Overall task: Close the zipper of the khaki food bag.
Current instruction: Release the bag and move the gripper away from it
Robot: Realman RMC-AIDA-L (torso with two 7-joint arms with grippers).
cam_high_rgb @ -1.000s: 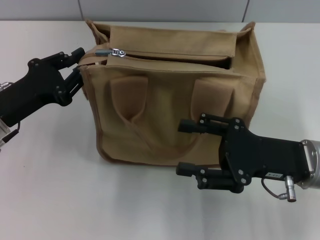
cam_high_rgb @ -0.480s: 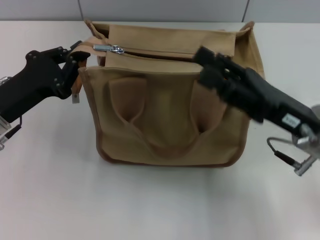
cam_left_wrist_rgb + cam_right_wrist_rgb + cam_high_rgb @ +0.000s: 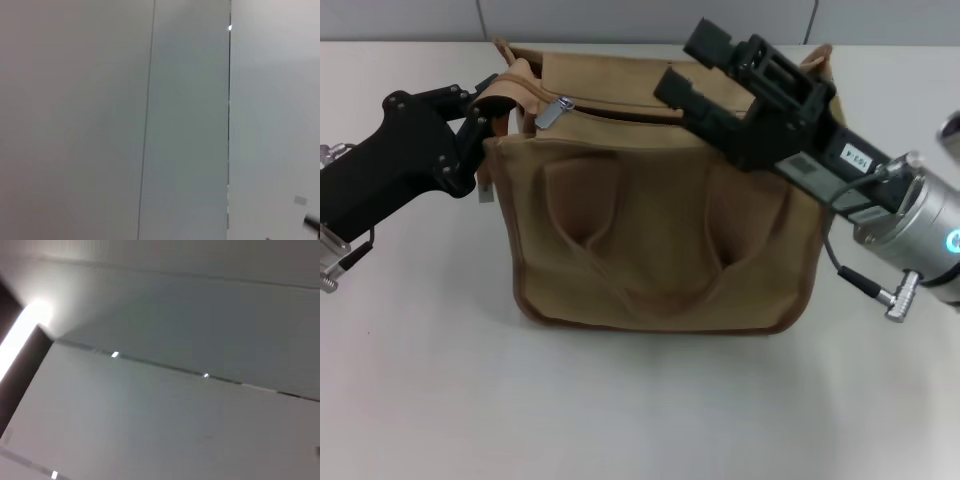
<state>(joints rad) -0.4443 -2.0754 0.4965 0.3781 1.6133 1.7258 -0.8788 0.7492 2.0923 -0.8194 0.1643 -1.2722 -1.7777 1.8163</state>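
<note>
The khaki food bag (image 3: 660, 240) stands upright in the middle of the table, its looped handle hanging down the front. The zipper (image 3: 650, 112) runs along its top and lies mostly open. Its silver slider (image 3: 555, 109) sits near the left end. My left gripper (image 3: 480, 110) is at the bag's top left corner, shut on the fabric at the zipper's end. My right gripper (image 3: 688, 65) is open, raised over the bag's top, right of the slider and apart from it. Both wrist views show pale panels, the right one also a bright light.
The white table (image 3: 620, 400) stretches in front of the bag and to both sides. My right arm's silver wrist and cable plug (image 3: 900, 290) hang beside the bag's right side. A grey wall (image 3: 640, 18) stands behind.
My right arm has swung up from in front of the bag to above its top, fingers open. My left gripper has closed on the left corner, and the slider tab has tilted.
</note>
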